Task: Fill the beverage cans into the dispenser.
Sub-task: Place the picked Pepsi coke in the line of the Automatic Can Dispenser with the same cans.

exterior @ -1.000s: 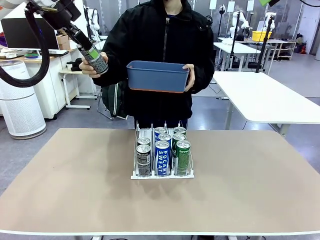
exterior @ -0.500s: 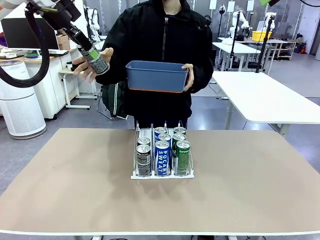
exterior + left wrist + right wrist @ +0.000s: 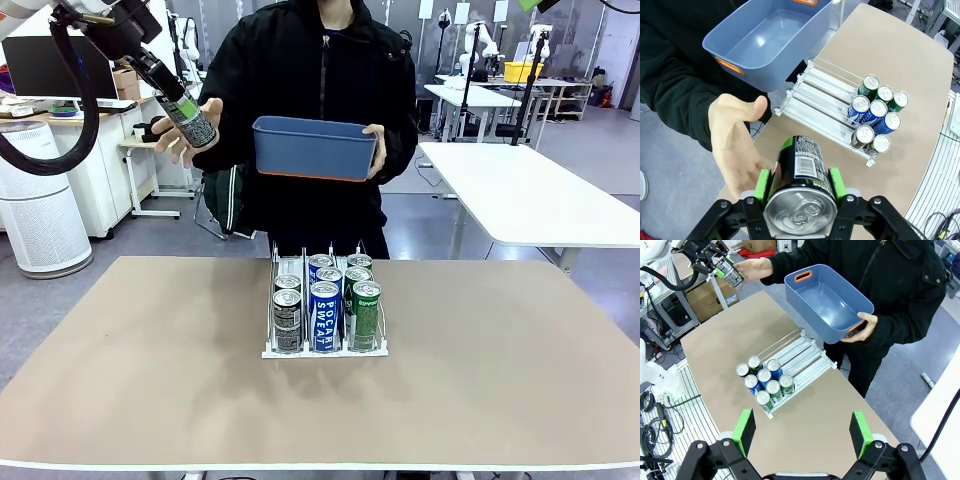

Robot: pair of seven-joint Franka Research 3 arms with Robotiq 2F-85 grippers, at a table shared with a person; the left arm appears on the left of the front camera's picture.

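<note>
Since 1 s ago the person's hand [image 3: 188, 131] has let go of the dark can [image 3: 192, 120] and now sits open just behind it; blue plastic tub [image 3: 314, 149] lifted slightly. Left gripper [image 3: 799, 181] clamps that smooth metal cylinder betw. green pads, barcode facing up, up in the air far-left of the table. Right gripper [image 3: 801, 433] wide apart, empty. Wire-divided dispenser [image 3: 272, 349] mid-table holds 8 cans; blue can [image 3: 324, 318] reads "POCARI SWEAT".

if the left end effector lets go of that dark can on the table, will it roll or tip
Probably either. The dark can is tall and slim, so set down askew it would likely tip; its round, smooth body would then roll. It looks stiff: the left end effector clamps its sides without denting. The dispenser dividers are too far off to keep it upright.
</note>
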